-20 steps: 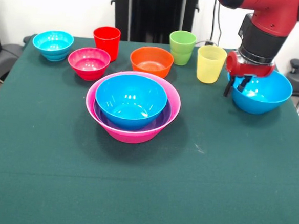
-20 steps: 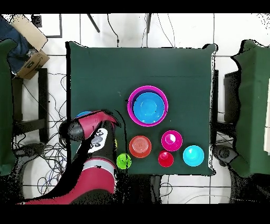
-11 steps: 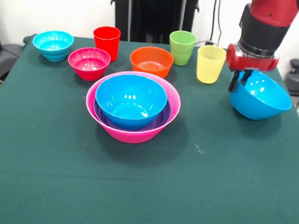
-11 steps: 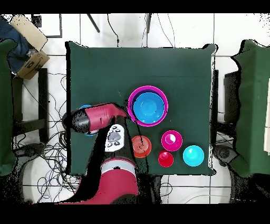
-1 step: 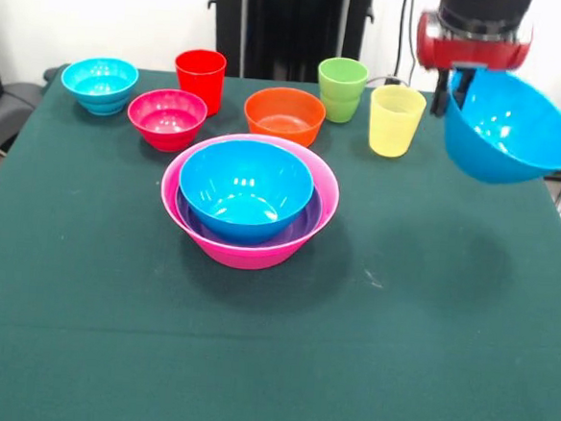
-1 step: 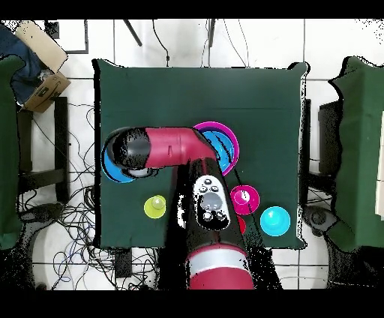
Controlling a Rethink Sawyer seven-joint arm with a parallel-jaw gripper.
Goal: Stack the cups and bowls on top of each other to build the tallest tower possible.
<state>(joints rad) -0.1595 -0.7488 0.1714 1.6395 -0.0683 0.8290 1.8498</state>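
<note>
My table [image 5: 251, 363] wears a dark green cloth. Behind it stands a white wall [image 5: 102, 10] with a black upright panel [image 5: 292, 23] at its middle. From overhead, the floor [image 6: 330, 37] is pale tile, strewn with black cables [image 6: 75, 217]. A cardboard box [image 6: 41, 64] sits off one corner, and green-covered furniture [image 6: 360, 150] flanks the sides.

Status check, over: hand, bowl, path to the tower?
Hand shut on blue bowl rim, bowl tilted, clear of table. Tower: pink, purple, blue nested. Yellow cup stands behind the path.
</note>
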